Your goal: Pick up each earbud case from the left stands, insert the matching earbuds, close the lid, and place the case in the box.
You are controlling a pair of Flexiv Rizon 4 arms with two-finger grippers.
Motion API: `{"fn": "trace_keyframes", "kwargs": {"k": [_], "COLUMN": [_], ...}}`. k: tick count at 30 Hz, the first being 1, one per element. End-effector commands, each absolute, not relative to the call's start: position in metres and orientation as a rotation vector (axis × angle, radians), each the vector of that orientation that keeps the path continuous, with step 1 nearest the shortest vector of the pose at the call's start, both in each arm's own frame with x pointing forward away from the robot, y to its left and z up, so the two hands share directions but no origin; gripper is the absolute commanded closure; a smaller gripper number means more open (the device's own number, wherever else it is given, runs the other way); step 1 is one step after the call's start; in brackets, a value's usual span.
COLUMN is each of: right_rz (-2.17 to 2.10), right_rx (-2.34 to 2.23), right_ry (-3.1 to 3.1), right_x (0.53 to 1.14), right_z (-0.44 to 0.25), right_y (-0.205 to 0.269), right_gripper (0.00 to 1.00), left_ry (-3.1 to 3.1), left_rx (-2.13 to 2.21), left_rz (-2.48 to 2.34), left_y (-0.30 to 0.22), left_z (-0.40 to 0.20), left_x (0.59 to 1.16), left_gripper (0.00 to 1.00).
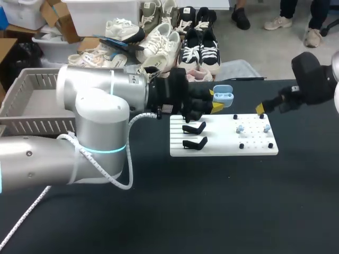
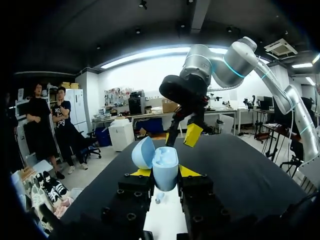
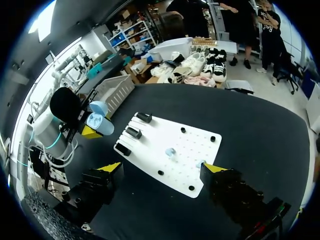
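A light blue earbud case (image 1: 224, 97) with its lid open is held above the far edge of the white board (image 1: 222, 150), with my left gripper (image 1: 214, 100) shut on it. In the left wrist view the case (image 2: 165, 170) stands upright between the yellow tips of that gripper (image 2: 165, 173), its lid (image 2: 142, 152) tipped aside. Two small blue earbuds (image 1: 240, 128) (image 1: 266, 127) sit on the board's right half. My right gripper (image 1: 263, 109) hangs open just beyond the board's far right edge. In the right wrist view it (image 3: 162, 168) is wide open above the board (image 3: 150, 132), and the earbuds (image 3: 170, 151) (image 3: 200, 163) lie under it.
Black stands (image 1: 194, 128) (image 1: 195, 142) stand empty on the board's left half. Small black pegs (image 1: 241, 145) dot its right half. A grey slatted basket (image 1: 21, 123) is at the table's far left, behind my left arm.
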State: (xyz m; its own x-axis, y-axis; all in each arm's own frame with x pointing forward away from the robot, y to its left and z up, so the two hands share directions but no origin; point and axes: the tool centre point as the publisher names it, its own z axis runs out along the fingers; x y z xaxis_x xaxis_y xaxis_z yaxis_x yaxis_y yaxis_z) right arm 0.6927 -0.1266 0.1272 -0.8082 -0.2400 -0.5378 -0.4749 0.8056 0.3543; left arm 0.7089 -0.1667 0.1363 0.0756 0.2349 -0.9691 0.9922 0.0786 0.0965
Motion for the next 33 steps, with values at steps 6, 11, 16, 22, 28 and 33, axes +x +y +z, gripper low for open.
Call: {"fn": "trace_keyframes", "kwargs": {"k": [6, 11, 16, 22, 28, 33], "right_rz": [0.664, 0.656, 0.652, 0.648, 0.639, 0.613], "right_rx": [-0.532, -0.534, -0.542, -0.547, -0.547, -0.567], "right_ry": [2.519, 2.538, 2.544, 2.547, 2.56, 2.587], "right_x": [0.691, 0.691, 0.693, 0.693, 0.692, 0.691], "right_z": [0.124, 0.124, 0.125, 0.125, 0.124, 0.122], "right_y": [-0.129, -0.131, -0.131, -0.131, -0.133, -0.136], "right_gripper": [0.0, 0.0, 0.0, 0.0, 0.0, 0.0], "left_ry": [1.349, 1.349, 1.364, 1.364, 1.368, 1.368], "left_rx": [1.331, 1.352, 1.356, 1.356, 1.363, 1.363], "left_rz": [-0.949, -0.942, -0.939, -0.938, -0.925, -0.925], "left_y": [-0.158, -0.156, -0.154, -0.154, -0.154, -0.154], "left_z": [0.129, 0.12, 0.112, 0.112, 0.112, 0.112], "left_x": [0.691, 0.687, 0.688, 0.688, 0.688, 0.688], "left_gripper": [1.0, 1.0, 1.0, 1.0, 1.0, 1.0]}}
